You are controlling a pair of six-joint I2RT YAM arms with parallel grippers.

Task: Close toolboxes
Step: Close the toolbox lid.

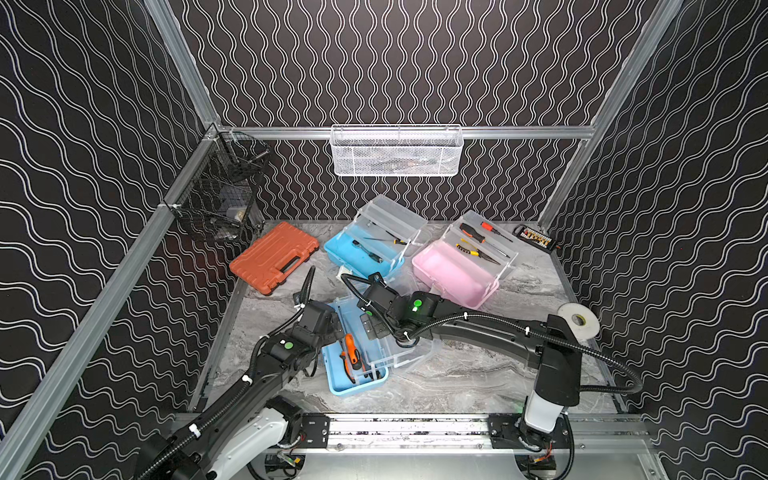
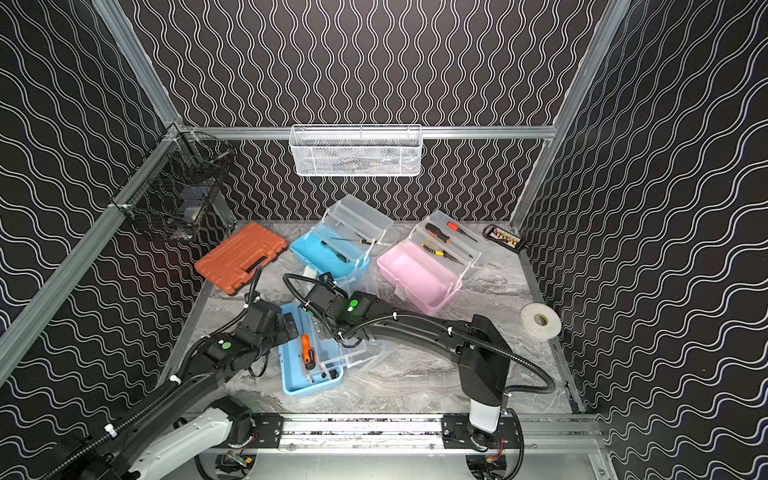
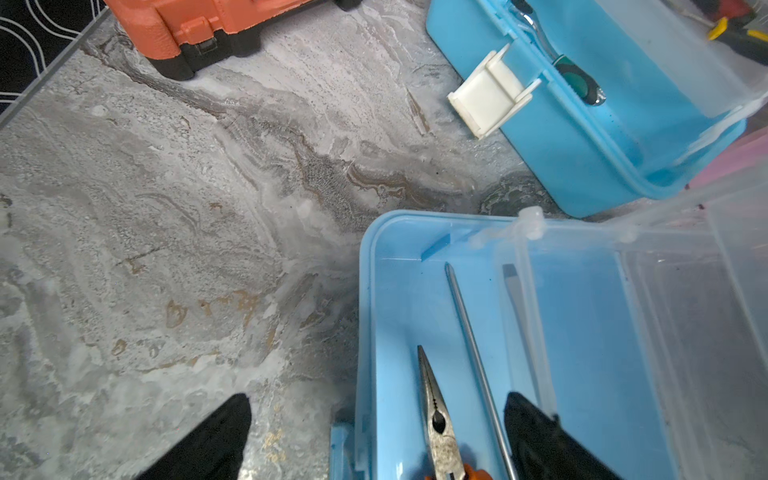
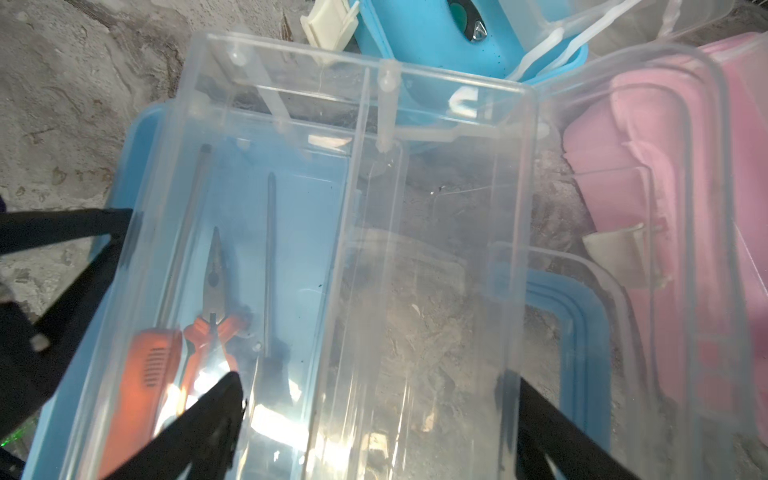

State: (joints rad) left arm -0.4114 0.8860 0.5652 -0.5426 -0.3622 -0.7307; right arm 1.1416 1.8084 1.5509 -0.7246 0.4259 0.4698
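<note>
I am holding the left gripper (image 3: 378, 399) and right gripper (image 4: 374, 376), both spread wide, over the near blue toolbox (image 1: 357, 388) (lid open, needle-nose pliers (image 3: 440, 428) inside). The far blue toolbox (image 1: 353, 253) and pink toolbox (image 1: 453, 278) are sitting open just beyond it.

Inventory of the surroundings, as seen in a top view:
- Orange case (image 1: 274, 257), ribbed, black handle, shut, lying flat, left of centre.
- White mesh basket (image 1: 395, 151), hung on the back rail, upper centre.
- Black wire basket (image 1: 224, 187), hung in the upper-left corner.
- Roll of white tape (image 1: 577, 320), lying flat at the right edge.
- Strip of screwdriver bits (image 1: 536, 237), in the far right corner.
- Grey marbled tabletop (image 1: 457, 386) under it all.
</note>
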